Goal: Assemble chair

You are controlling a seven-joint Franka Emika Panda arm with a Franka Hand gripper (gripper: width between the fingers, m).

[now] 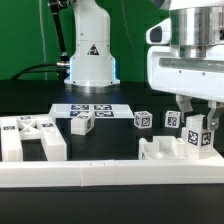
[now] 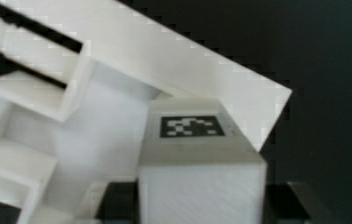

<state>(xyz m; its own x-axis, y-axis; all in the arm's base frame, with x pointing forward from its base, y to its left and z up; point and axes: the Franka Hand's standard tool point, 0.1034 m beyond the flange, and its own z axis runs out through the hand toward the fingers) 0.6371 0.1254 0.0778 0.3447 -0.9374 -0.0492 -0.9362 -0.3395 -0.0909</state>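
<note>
My gripper [image 1: 200, 118] hangs at the exterior view's right, shut on a white chair post [image 1: 197, 137] that carries a square tag. In the wrist view the post [image 2: 199, 180] fills the gap between my dark fingers [image 2: 134, 200], and its tag [image 2: 194, 126] faces the camera. The post's lower end is at a chunky white chair piece [image 1: 163, 152] lying against the long rail; I cannot tell whether they touch. The same piece slants under the post in the wrist view [image 2: 84, 110]. Other chair parts lie loose: a large piece [image 1: 30, 137] at the left, and small tagged blocks [image 1: 80, 125], [image 1: 143, 118], [image 1: 172, 119].
The long plain white rail [image 1: 90, 175] runs along the table's front edge. The marker board [image 1: 88, 109] lies flat in the middle, in front of the robot's base [image 1: 90, 55]. The table top is black.
</note>
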